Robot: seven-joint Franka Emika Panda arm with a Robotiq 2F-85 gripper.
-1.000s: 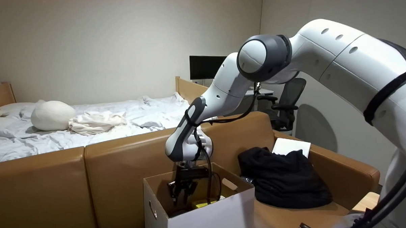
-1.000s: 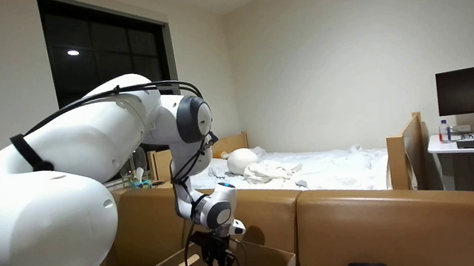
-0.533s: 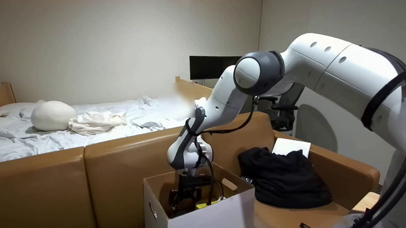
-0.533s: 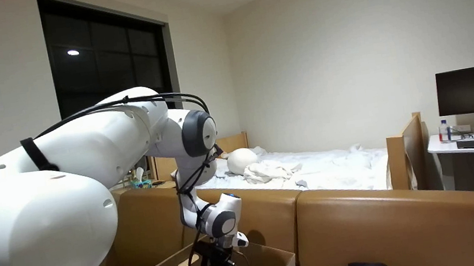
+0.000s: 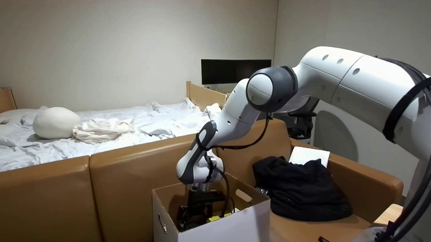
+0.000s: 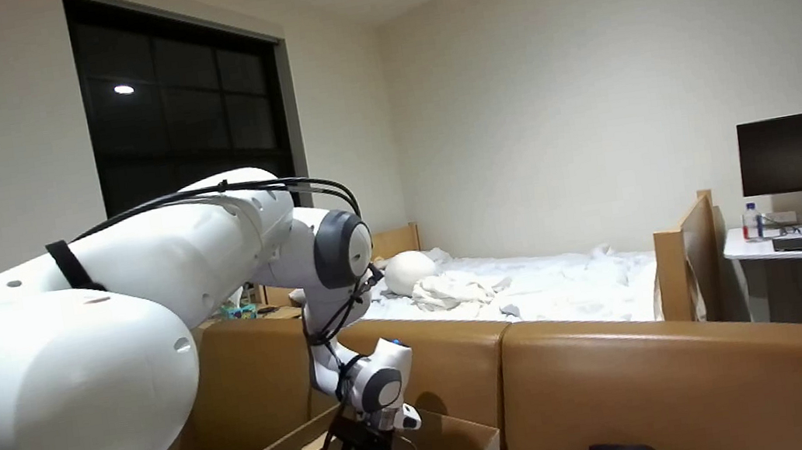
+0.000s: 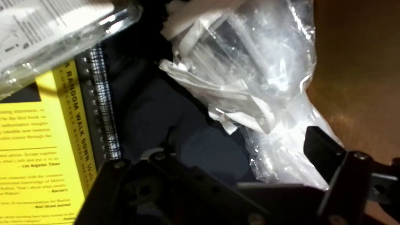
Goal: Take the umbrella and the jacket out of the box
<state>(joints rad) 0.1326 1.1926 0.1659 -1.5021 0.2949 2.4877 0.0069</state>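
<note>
in the last second the arm (image 5: pixel 343 79) has come lower in both exterior views and the gripper (image 7: pixel 247 143) has sunk deeper into the box (image 5: pixel 224 226); the jacket (image 5: pixel 302 189) hasn't budged. it lies heaped on the sofa (image 5: pixel 132 199) to the right of the box, outside it, so 1 of the 2 items looks done. the jaws stand wide apart with nothing pinched between them. i can't pick out the umbrella for certain; my guess is the bundle of clear plastic (image 7: pixel 278 90) down in the box, which may be its wrapping. the next move turns on how that bundle lies to the gripper, on the only arm here: in the wrist view its broad part is far and toward the right, and its long axis runs nearer and slightly rightward, narrowing to a neck just left of the right finger (image 7: pixel 323 153). so the neck seems to fall between the fingers, hugging that side, and the jaws would close roughly across it. the yellow book (image 7: pixel 28 162) and a spiral-bound notebook (image 7: pixel 104 103) lie to the left.
</note>
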